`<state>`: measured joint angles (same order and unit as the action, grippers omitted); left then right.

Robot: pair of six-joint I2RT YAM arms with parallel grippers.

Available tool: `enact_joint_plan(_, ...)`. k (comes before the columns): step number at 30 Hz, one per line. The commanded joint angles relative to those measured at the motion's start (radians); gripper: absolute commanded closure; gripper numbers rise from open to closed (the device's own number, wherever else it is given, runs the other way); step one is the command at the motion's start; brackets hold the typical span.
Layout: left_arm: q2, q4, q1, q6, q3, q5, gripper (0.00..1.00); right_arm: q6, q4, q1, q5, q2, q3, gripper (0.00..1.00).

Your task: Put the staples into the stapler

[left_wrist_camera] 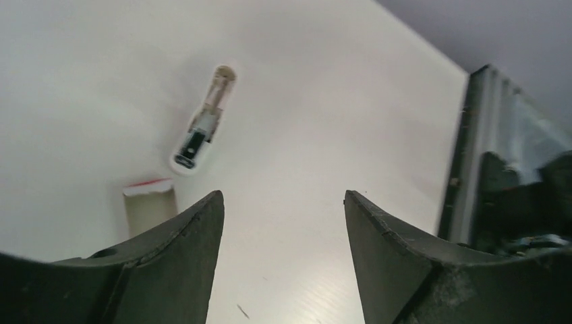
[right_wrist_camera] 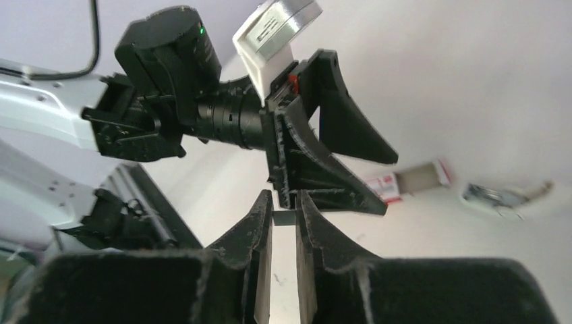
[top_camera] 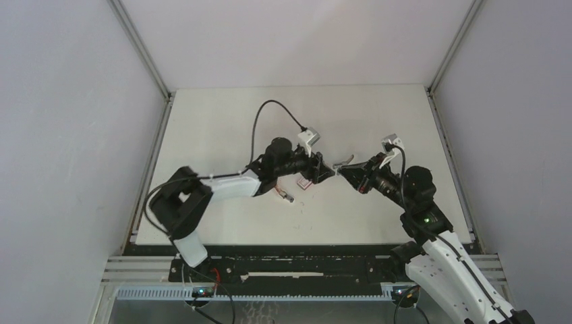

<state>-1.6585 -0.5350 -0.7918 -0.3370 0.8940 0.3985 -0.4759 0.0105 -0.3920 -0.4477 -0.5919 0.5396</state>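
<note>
right wrist view has the right gripper point(right_wrist_camera: 284, 197) clenched on a thin grey strip point(right_wrist_camera: 283, 218), seemingly a stick of staples, pinched between its black fingers. the left gripper point(left_wrist_camera: 283, 199) faces it almost tip to tip, jaws released and nothing between them. the small flat pink-red cardboard staples box point(right_wrist_camera: 408, 181), its inner tray slid partly out, lies on the table close by the left gripper's tips. the small pale, partly see-through stapler point(right_wrist_camera: 502, 196) lies on its side near the box, not touching it. judged from this, the strip now has to reach the stapler: the left arm should draw away without brushing the strip, then steady the light stapler, which would likely skid if pushed. the right should pinch firmly and line the strip up with the channel; whether that channel is open cannot be told. the smooth matte white tabletop point(top_camera: 222, 121) is closed in by pale grey wall panels point(top_camera: 67, 135) joined at metal corner posts.
</note>
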Motion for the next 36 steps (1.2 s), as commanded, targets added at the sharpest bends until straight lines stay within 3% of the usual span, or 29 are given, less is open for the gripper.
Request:
enact_joint_plan(1,-0.159,0.059,-0.023,0.208,0.211,-0.065,0.30,0.124,-0.193,0.005,0.155,0.017,0.054,0.90)
enact_joint_plan(9,-0.390,0.172,-0.044,0.368,0.433,-0.183,0.28,0.133,-0.222,0.016,0.191,0.042,0.054,0.90)
enact_joint_plan(14,-0.429,0.235,-0.055,0.392,0.503,-0.212,0.24,0.123,-0.224,0.031,0.182,0.060,0.055,0.90)
enact_joint_plan(20,-0.487,0.370,-0.064,0.347,0.596,-0.265,0.24,0.107,-0.228,0.037,0.159,0.090,0.069,0.90)
enact_joint_plan(31,-0.538,0.380,-0.079,0.281,0.632,-0.357,0.25,0.081,-0.228,0.045,0.109,0.120,0.075,0.90)
enact_joint_plan(36,-0.550,0.390,-0.088,0.265,0.629,-0.363,0.32,0.071,-0.226,0.045,0.105,0.124,0.074,0.90)
